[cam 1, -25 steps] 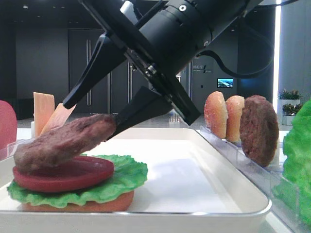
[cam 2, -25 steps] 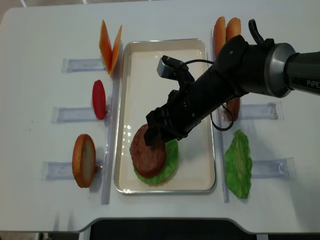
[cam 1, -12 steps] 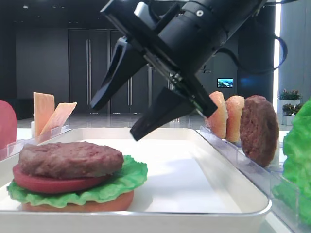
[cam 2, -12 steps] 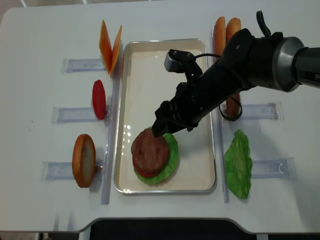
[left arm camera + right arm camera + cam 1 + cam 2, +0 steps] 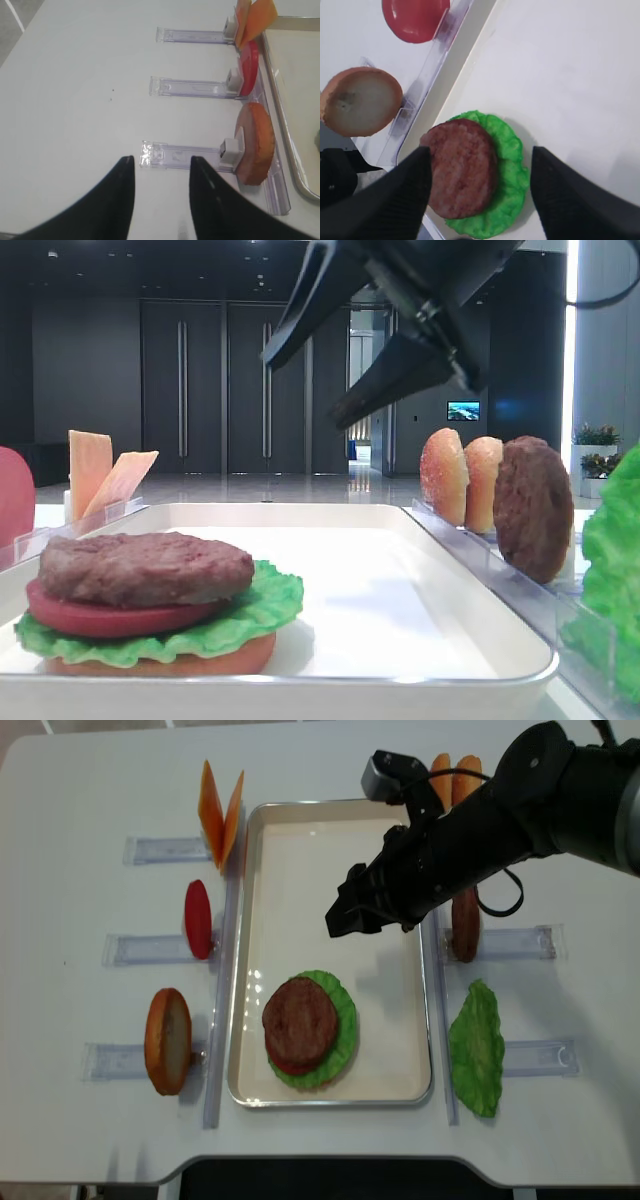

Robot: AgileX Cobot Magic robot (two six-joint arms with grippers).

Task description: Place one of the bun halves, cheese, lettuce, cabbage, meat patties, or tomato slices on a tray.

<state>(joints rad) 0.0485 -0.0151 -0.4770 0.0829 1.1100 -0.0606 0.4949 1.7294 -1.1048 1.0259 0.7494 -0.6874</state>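
Done: we see the thick dark brown meat patty [image 5: 298, 1019] atop the stack at 6 o'clock in the shallow white tray [image 5: 330, 815] | right tool [image 5: 345, 915] wide, empty | left tool [image 5: 160, 192] partly open, empty | left: orange-tan bun half [image 5: 166, 1040].

A dim hall lies behind the white bench [image 5: 80, 920]: dark panelled walls with tall double doors [image 5: 228, 390] and a glossy floor. A small lit screen [image 5: 463, 411] glows at right, beside a bright vertical light strip [image 5: 572, 340] and potted plants [image 5: 594, 435].
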